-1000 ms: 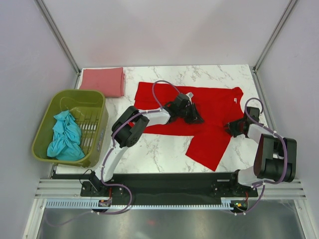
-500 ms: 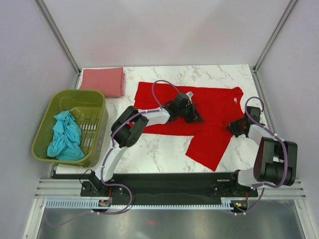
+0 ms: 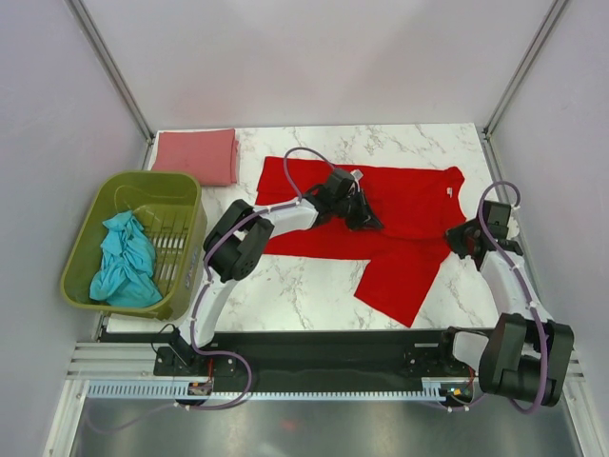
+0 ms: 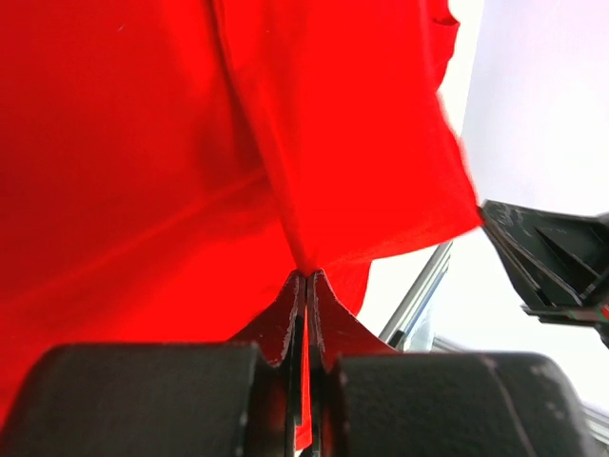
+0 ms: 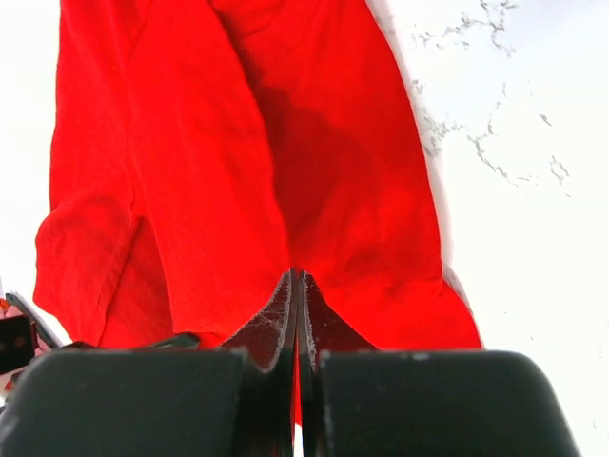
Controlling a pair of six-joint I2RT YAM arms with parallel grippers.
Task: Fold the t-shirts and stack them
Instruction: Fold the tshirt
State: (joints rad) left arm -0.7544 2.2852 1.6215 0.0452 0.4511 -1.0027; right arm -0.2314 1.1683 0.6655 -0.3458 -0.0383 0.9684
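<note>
The red t-shirt (image 3: 409, 205) lies across the middle of the marble table, one sleeve sticking out toward the front. My left gripper (image 3: 366, 221) is shut on a pinch of the red cloth (image 4: 314, 171) near the shirt's middle. My right gripper (image 3: 459, 238) is shut on the shirt's right edge (image 5: 285, 190). The dusty pink t-shirt (image 3: 197, 154) lies folded at the back left corner. The teal t-shirt (image 3: 124, 262) lies crumpled in the olive-green basket (image 3: 100, 214).
The basket stands on the table at its left edge. Grey walls and metal frame posts (image 3: 114, 67) enclose the table. The black rail (image 3: 314, 347) with both arm bases runs along the front edge.
My right arm has swung outward to the right and back, drawing the shirt's right edge with it. My left gripper has shifted slightly back and left with its cloth.
</note>
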